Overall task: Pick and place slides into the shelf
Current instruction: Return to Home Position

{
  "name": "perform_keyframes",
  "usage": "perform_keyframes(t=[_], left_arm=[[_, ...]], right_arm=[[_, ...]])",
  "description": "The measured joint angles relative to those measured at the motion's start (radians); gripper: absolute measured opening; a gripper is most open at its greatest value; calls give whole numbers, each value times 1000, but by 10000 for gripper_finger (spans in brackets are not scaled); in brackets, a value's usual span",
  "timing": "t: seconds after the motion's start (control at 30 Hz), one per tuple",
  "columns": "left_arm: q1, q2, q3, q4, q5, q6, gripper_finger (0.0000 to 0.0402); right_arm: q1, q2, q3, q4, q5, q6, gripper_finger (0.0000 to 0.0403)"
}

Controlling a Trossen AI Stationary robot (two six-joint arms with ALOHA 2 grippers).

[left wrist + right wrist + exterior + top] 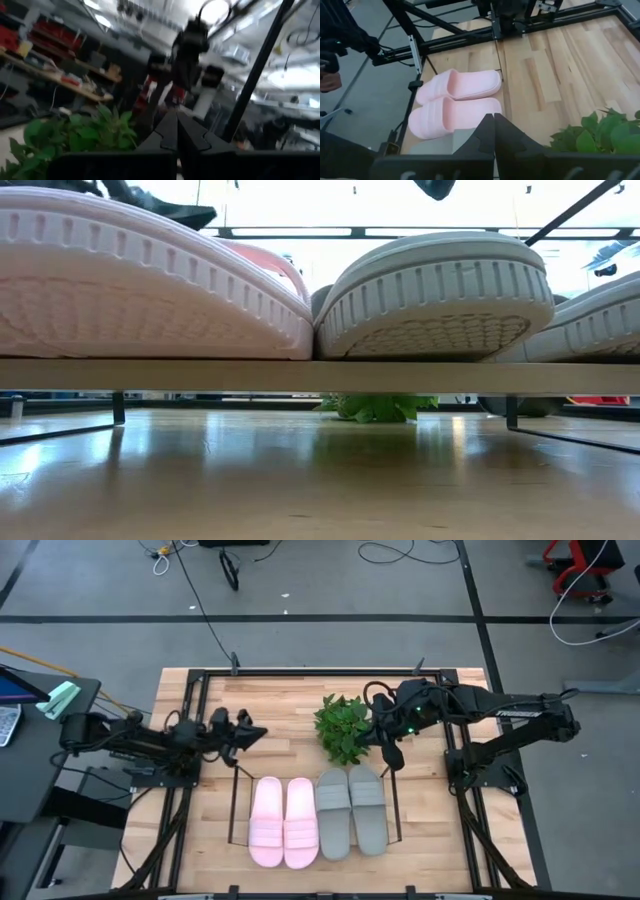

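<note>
Right hand (393, 756) clenched on nothing beside the plant (343, 727), left hand (256, 730) likewise clenched and empty off to the left, and out on the shelf (238, 808) at the surface's near edge the pink slides (284, 822) and grey slides (351, 810) sit side by side, so placing looks done and only tucking both arms home remains.

We count two pale pink open-toe slide sandals (267, 825) at lower centre, two grey open-toe slide sandals (367, 810) right of them, one low rack of thin dark metal rods (236, 795), one green leafy plant (343, 727) at centre, and two dark jointed arms (130, 740) at the sides.
</note>
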Motion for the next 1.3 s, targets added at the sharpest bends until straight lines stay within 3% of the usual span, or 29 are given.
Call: perform_keyframes(t=[0.13,0.53,1.3], left_arm=[[-3,-11,-42,77,-15,-45,3],[-55,-154,-43,29,-9,-39,1],[-55,-850,-43,-740,-44,-12,0]], right_arm=[[3,0,0,-1,1,1,0],[3,0,0,-10,2,7,0],[3,0,0,-7,20,19,0]])
